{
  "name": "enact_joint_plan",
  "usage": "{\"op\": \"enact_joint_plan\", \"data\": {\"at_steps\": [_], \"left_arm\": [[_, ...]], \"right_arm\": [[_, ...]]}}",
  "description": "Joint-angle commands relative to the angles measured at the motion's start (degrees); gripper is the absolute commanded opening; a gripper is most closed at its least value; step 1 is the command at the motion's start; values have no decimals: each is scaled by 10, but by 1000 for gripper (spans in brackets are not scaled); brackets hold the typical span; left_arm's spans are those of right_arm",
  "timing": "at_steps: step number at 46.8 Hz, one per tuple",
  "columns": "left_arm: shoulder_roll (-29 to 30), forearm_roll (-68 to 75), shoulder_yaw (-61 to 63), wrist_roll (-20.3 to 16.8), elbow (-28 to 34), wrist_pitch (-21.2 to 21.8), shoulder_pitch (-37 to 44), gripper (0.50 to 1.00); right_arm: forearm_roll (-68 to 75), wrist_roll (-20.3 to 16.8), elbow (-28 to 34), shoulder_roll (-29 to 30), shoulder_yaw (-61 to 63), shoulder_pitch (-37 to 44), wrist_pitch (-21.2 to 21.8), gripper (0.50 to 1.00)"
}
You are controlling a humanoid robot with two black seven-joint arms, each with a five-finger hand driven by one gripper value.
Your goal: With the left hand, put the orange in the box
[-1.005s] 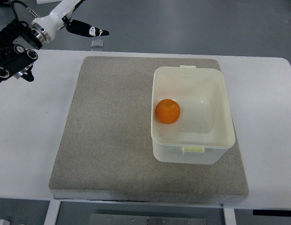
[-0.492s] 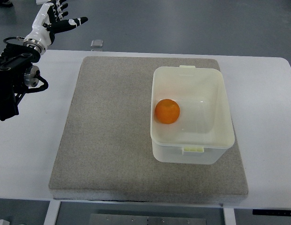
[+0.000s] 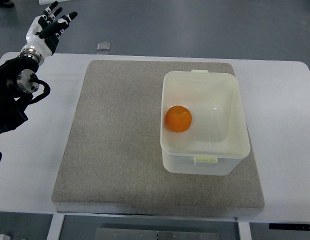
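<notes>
1. The orange (image 3: 178, 118) is round, evenly deep orange, with a faint dimple on top and a slightly pebbled skin; it lies inside the box (image 3: 204, 81), against the box's left wall (about halfway along that wall), resting on the floor.

2. The box is a cream-white, translucent plastic tub, roughly square with rounded corners, lidless, with a small latch tab on its far rim and another on its near rim. Nothing else lies in it besides the orange.

3. No brand, label or writing can be read on the orange or the box.

4. The box stands on a grey felt-like mat (image 3: 120, 140), on the mat's right half; the mat lies on a white table (image 3: 25, 170).

5. The left hand (image 3: 47, 27) is well away from the box, off beyond the mat's far left corner, raised above the table edge. Its white-and-black fingers (image 3: 65, 19) are spread wide and hold nothing.

6. A small clear square object (image 3: 103, 47) lies just past the mat's far edge (too small to identify).
</notes>
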Motion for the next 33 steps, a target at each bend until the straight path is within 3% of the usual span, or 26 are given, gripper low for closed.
{"op": "enact_joint_plan", "data": {"at_steps": [1, 8, 15, 25, 33], "left_arm": [[-9, -1, -14, 0, 5, -1, 2, 988], [-18, -1, -51, 0, 13, -12, 3, 988], [-21, -3, -83, 0, 14, -63, 15, 988], [-53, -4, -129, 2, 69, -63, 17, 986], [-48, -5, -135, 2, 73, -63, 18, 988]], "right_arm": [[0, 0, 0, 0, 0, 0, 0, 932], [0, 0, 0, 0, 0, 1, 0, 932], [0, 0, 0, 0, 0, 0, 0, 932], [0, 0, 0, 0, 0, 1, 0, 932], [0, 0, 0, 0, 0, 1, 0, 932]]}}
